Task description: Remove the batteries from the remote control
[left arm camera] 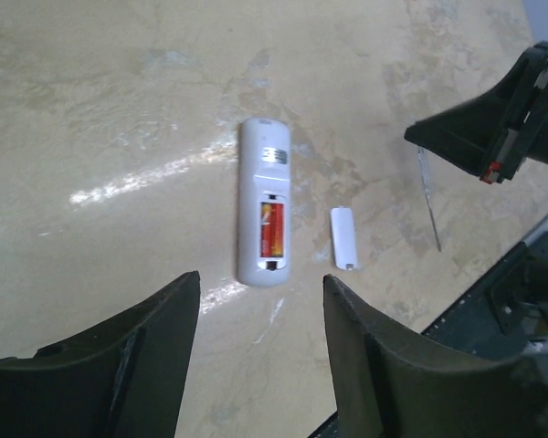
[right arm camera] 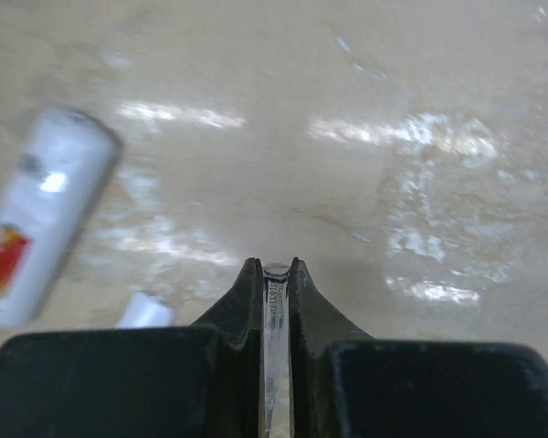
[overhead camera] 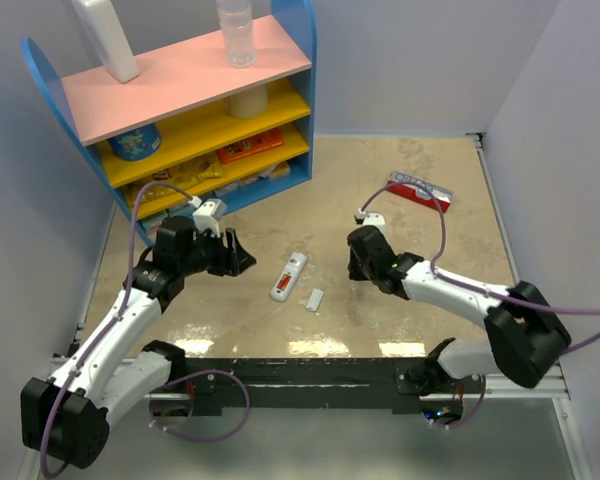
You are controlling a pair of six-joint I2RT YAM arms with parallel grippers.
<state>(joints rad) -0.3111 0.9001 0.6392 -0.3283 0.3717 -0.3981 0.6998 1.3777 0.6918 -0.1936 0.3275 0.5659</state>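
The white remote control (overhead camera: 289, 276) lies back-up in the middle of the table, its bay open with the red-orange batteries (left arm camera: 271, 230) inside. Its small white cover (left arm camera: 344, 237) lies just right of it. My left gripper (left arm camera: 261, 276) is open and empty, hovering above the table just short of the remote's near end; it shows in the top view (overhead camera: 235, 255) left of the remote. My right gripper (right arm camera: 276, 267) is shut on a thin rod-like tool (right arm camera: 275, 301), right of the remote (right arm camera: 41, 219) and apart from it. The tool's tip (left arm camera: 429, 201) hangs down near the table.
A flat red-and-white box (overhead camera: 420, 190) lies at the back right. A blue shelf unit (overhead camera: 180, 110) with bottles and packets stands at the back left. The black rail (overhead camera: 310, 370) runs along the near edge.
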